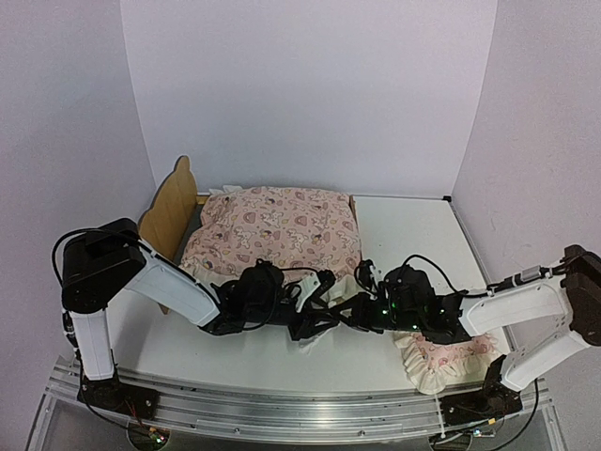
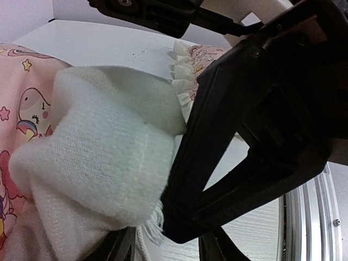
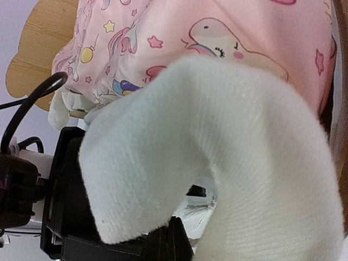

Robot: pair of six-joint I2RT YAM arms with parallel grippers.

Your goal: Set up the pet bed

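The pet bed stands at the back left, its plywood headboard (image 1: pixel 172 205) (image 3: pixel 43 49) upright and the pink printed mattress cushion (image 1: pixel 277 230) (image 3: pixel 228 32) lying in it. A white knitted blanket (image 2: pixel 103 168) (image 3: pixel 228 163) hangs bunched between my two grippers, just in front of the bed. My right gripper (image 3: pixel 168 239) (image 1: pixel 362 305) is shut on the blanket's edge. My left gripper (image 2: pixel 166 247) (image 1: pixel 315 296) faces it, jaws apart. The blanket's fold rests over its left finger, and only fringe and bare table show in the gap.
A small pink ruffled pillow (image 1: pixel 441 362) (image 2: pixel 187 70) lies on the table under my right arm. An aluminium rail (image 1: pixel 300 399) runs along the near edge. Pale walls close the back and both sides.
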